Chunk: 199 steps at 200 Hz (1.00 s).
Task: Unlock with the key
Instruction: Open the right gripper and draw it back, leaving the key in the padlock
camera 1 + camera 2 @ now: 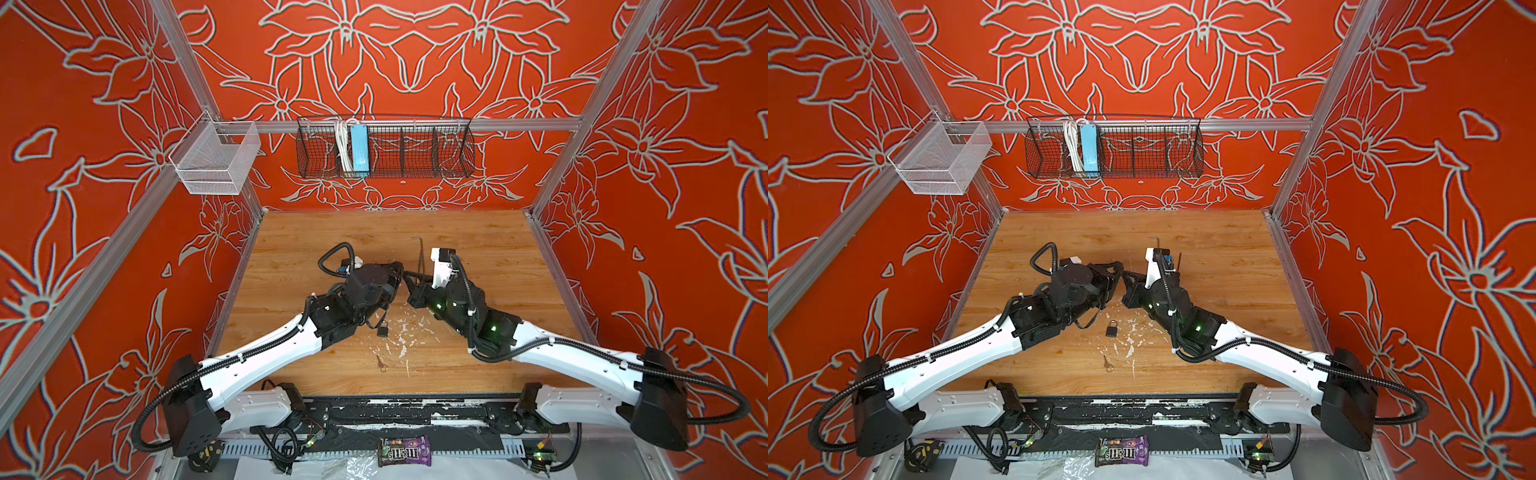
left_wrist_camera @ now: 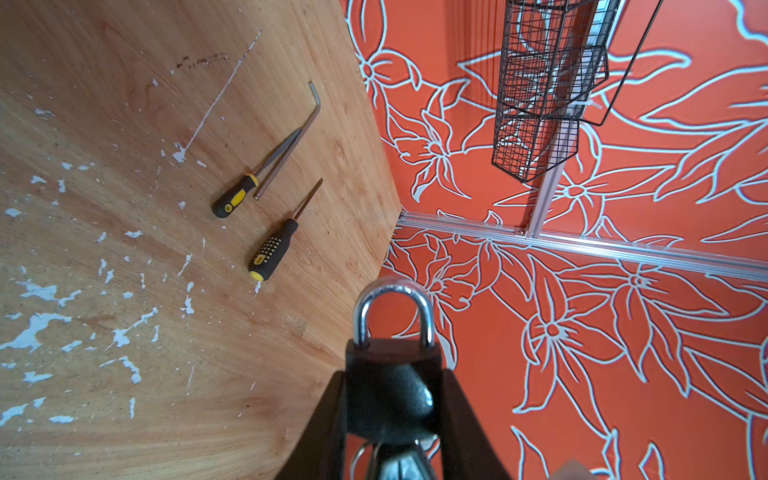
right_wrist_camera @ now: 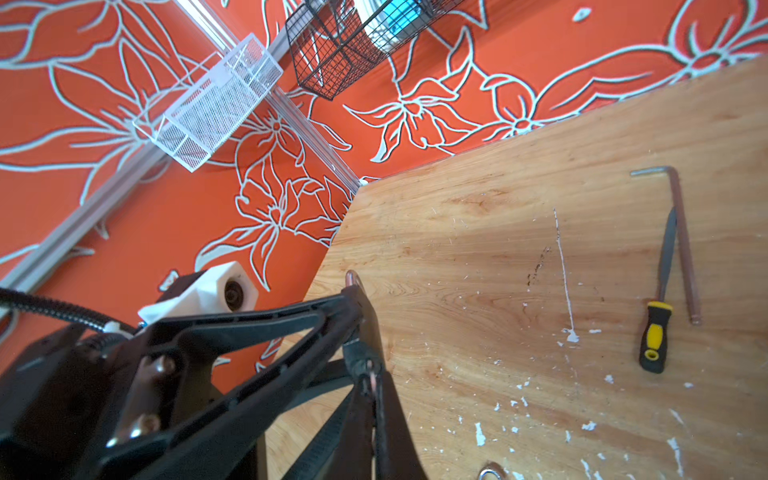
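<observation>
A black padlock [image 2: 390, 386] with a silver shackle [image 2: 392, 316] is held off the table, and my left gripper [image 2: 392, 374] is shut on its body. In the right wrist view the shackle [image 3: 353, 278] shows just past the left fingers [image 3: 291, 324]. My right gripper [image 3: 370, 382] is shut on the key [image 3: 365, 361], which meets the underside of the lock. The key and its ring [image 2: 399, 461] show blurred under the lock body. In both top views the left gripper [image 1: 399, 270] [image 1: 1119, 270] and right gripper [image 1: 409, 276] [image 1: 1127, 276] meet tip to tip above mid-table.
A second padlock [image 1: 382, 331] and a loose key [image 1: 381, 365] lie on the table near its front. A hex key [image 2: 291, 149], a file [image 2: 235, 199] and a screwdriver [image 2: 274, 249] lie behind the grippers. A black wire basket [image 1: 384, 147] and a white basket [image 1: 216, 158] hang on the walls.
</observation>
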Motion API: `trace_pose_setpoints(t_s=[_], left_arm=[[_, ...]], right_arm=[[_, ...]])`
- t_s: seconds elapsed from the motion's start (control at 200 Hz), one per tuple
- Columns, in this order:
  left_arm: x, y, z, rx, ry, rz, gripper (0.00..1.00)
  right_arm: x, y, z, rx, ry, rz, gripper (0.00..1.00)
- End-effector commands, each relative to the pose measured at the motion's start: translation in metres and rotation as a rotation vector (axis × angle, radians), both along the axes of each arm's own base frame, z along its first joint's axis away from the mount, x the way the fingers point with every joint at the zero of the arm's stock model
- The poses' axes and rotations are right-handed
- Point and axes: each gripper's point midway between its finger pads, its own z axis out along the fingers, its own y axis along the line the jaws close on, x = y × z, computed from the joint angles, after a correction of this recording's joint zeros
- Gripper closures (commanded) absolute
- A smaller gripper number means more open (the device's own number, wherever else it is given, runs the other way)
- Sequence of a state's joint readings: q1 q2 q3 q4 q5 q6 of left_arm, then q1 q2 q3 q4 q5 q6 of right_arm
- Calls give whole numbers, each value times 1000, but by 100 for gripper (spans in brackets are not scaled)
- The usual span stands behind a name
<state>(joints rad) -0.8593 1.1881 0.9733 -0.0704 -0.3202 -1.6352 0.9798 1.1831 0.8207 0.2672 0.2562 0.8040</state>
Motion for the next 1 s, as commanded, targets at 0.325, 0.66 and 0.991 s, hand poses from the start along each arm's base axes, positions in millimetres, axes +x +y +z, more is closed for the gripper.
trace_pose_setpoints(t_s=[0.325, 0.66, 0.991], left_arm=[[-30, -44, -18, -34, 84, -183, 100], [-27, -42, -25, -24, 89, -157, 100], [-23, 7, -16, 138, 21, -48, 100]], right_arm=[[-7, 0, 43, 287, 27, 2, 100], [-5, -7, 40, 325, 61, -31, 100], [-5, -16, 11, 26, -8, -44, 81]])
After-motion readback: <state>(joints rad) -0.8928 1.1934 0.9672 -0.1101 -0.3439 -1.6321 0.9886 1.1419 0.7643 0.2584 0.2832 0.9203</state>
